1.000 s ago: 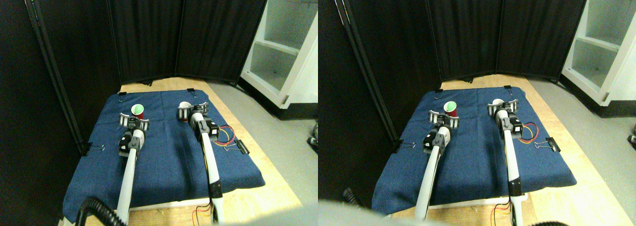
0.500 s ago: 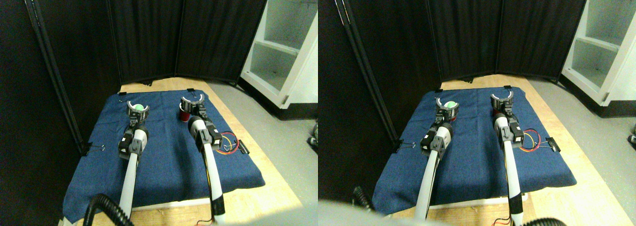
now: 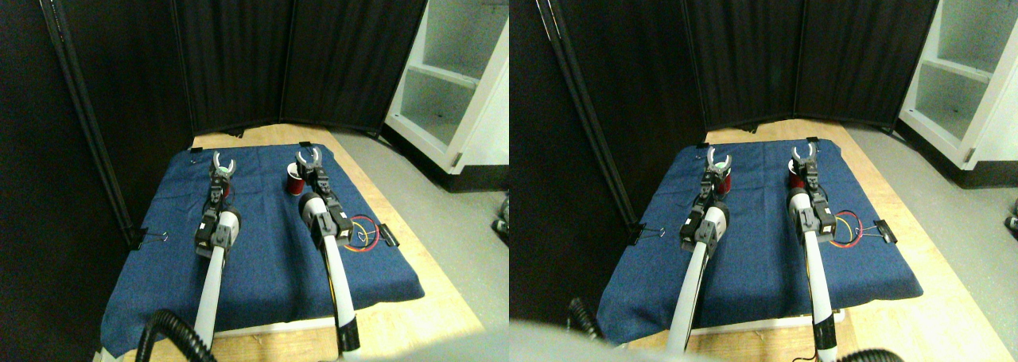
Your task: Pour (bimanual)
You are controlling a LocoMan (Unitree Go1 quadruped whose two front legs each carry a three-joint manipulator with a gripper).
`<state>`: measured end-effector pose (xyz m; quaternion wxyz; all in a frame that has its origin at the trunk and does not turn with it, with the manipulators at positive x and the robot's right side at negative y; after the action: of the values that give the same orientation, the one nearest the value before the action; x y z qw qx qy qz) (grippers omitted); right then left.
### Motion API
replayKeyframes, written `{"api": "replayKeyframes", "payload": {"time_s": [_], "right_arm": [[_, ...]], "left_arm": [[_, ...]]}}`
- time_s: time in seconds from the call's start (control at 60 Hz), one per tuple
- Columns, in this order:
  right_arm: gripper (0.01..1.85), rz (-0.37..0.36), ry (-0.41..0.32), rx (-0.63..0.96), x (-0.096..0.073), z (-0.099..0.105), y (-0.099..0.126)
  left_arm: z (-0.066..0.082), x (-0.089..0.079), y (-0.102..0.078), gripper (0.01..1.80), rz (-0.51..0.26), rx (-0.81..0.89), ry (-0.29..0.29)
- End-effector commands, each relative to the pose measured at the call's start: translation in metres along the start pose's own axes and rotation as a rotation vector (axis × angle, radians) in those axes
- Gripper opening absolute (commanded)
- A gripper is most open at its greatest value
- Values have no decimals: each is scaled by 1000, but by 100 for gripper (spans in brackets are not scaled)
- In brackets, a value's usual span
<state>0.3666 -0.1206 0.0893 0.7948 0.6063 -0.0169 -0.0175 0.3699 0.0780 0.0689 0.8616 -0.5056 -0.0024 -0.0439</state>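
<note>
Showing no legible writing: two red cups (image 3: 293,182) on blue cloth (image 3: 262,251).

Both arms reach over blue cloth (image 3: 262,251). Left gripper (image 3: 223,165) jaws spread, in front of a red cup (image 3: 227,190) that's mostly hidden. Right gripper (image 3: 308,156) jaws spread, just beside second red cup (image 3: 293,181), upright. Coiled wires (image 3: 362,233) and binder clip (image 3: 389,235) at cloth's right edge.

Your view is dim overall, with soft focus and grain. Light comes from right: white shelf (image 3: 457,75) overexposed and washed out, wood worktop (image 3: 413,318) bright at lower right. Black curtains (image 3: 302,52) swallow all detail. Blue cloth (image 3: 262,243) shows soft arm shadows. You get wide-angle bending of straight lines at left edge.
</note>
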Motion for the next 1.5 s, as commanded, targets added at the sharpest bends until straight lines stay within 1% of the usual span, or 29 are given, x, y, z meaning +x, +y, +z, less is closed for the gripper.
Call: {"api": "replayKeyframes", "payload": {"time_s": [0.017,0.033,0.067,0.083,0.1,0.15,0.183,0.2,0.25,0.3,0.467,0.65,0.717,0.75,0.8,0.833,0.85,0.867,0.95,0.983,1.0,1.033,1.05,1.067,1.1,1.167,1.3,1.467,1.5], "right_arm": [[33,37,-17,-9,3,1,3],[33,30,-20,3,3,1,3],[33,29,-20,5,3,1,3],[33,31,-19,3,3,0,3],[33,39,-15,10,4,0,3],[33,35,-24,1,3,-1,3],[33,35,-25,3,3,-1,3],[33,28,-28,21,3,-1,3],[33,25,-24,40,4,-2,2],[33,6,-29,46,3,-2,2],[33,17,-20,42,4,-2,1],[33,31,-11,27,6,-2,0],[33,10,-19,48,5,-3,0],[33,14,-7,59,7,-2,0],[33,8,-9,71,7,-2,-1],[33,0,-8,84,7,-3,-2],[33,0,-8,84,7,-3,-2],[33,-7,-13,79,6,-3,-2],[33,4,-9,72,7,-4,-3],[33,6,-16,50,6,-4,-3],[33,1,-20,51,6,-4,-3],[33,-6,-19,61,6,-4,-3],[33,-6,-19,61,6,-4,-3],[33,3,-5,50,7,-4,-4],[33,9,-5,18,7,-3,-4],[33,5,-7,30,7,-3,-4],[33,-13,-7,61,5,-3,-3],[33,9,-5,23,6,-3,-3],[33,-4,-11,50,6,-4,-3]], "left_arm": [[5,2,-2,98,-23,13,-21],[5,2,-1,111,-37,4,-32],[5,3,-1,115,-46,-1,-39],[5,4,0,119,-65,-15,-61],[5,6,2,119,-93,-49,-107],[5,7,2,118,-127,-73,-135],[5,7,2,116,-129,-64,-145],[6,7,2,106,-133,-29,-176],[7,6,1,100,-137,-25,-172],[8,6,1,100,-138,-24,-171],[11,9,3,97,-157,-11,-144],[12,9,6,92,-164,7,-150],[13,9,7,94,-170,6,-140],[15,8,8,107,-155,2,-117],[18,10,11,148,-156,45,-60],[19,11,12,161,-159,49,-46],[19,11,12,161,-159,49,-46],[21,11,12,180,-148,65,-20],[23,10,11,180,-143,91,-6],[23,9,10,180,-146,93,-25],[22,9,9,180,-155,90,-54],[21,8,7,168,-184,104,-137],[21,8,7,168,-184,104,-137],[20,8,6,140,-223,131,-230],[20,9,5,127,-239,128,-252],[21,9,4,119,-241,100,-254],[21,6,2,120,-230,74,-219],[22,3,-2,120,-239,29,-147],[22,3,-2,121,-245,10,-115]]}}
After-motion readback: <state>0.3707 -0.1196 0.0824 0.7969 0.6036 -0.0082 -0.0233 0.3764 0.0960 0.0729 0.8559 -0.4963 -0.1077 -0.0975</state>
